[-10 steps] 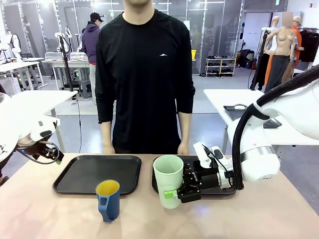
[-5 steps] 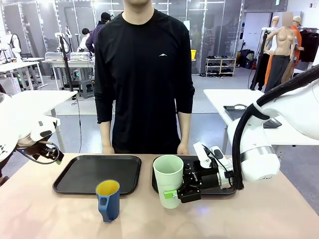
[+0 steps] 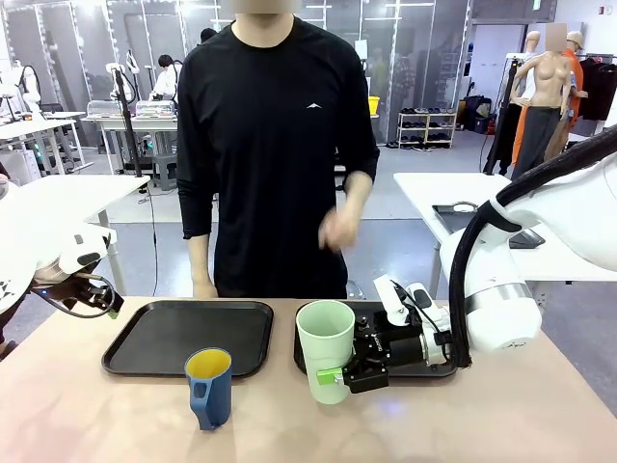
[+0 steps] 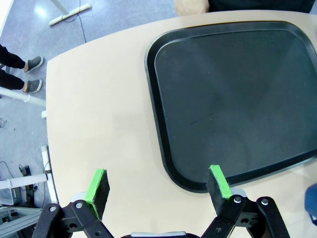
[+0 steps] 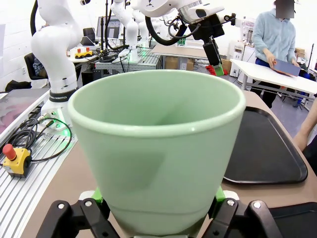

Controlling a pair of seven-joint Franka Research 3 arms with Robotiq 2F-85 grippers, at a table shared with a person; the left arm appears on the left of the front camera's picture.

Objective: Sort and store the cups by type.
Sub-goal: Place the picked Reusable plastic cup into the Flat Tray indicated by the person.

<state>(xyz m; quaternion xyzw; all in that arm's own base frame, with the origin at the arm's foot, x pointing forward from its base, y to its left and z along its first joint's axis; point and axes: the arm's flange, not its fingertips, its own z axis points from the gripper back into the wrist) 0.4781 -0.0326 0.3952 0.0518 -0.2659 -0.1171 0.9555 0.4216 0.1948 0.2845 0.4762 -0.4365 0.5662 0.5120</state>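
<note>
No words or numbers I can make out from here — just a small white emblem [image 3: 315,107] on the chest of the person's black shirt [image 3: 280,193], no letters on it

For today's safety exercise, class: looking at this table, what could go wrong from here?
The jaws grip the tall tumbler near its base, so it may tip in the grip. The person's raised hand could meet the arm over the tray.
</note>
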